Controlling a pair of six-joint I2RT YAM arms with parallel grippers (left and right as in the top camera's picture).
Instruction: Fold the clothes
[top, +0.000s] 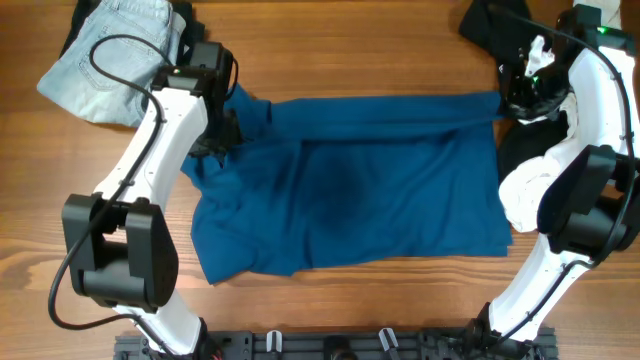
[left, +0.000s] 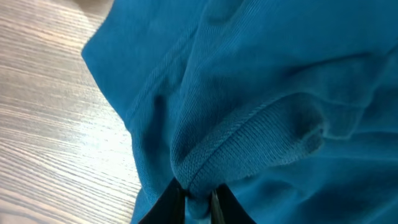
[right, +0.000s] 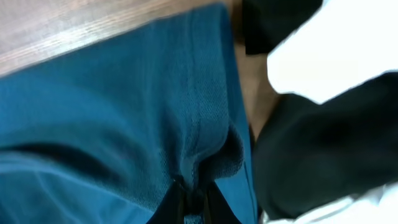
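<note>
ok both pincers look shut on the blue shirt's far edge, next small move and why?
Probably open both and let go of that edge. The left pincer and right pincer each pinch bunched cloth of the shirt, which lies spread open on the table, not yet folded.

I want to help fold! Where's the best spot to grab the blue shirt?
On the blue shirt, probably the far edge, one corner each side, from above: it lies flat and wide, and that edge bunches up easily. The left gripper and right gripper pinch there.
</note>
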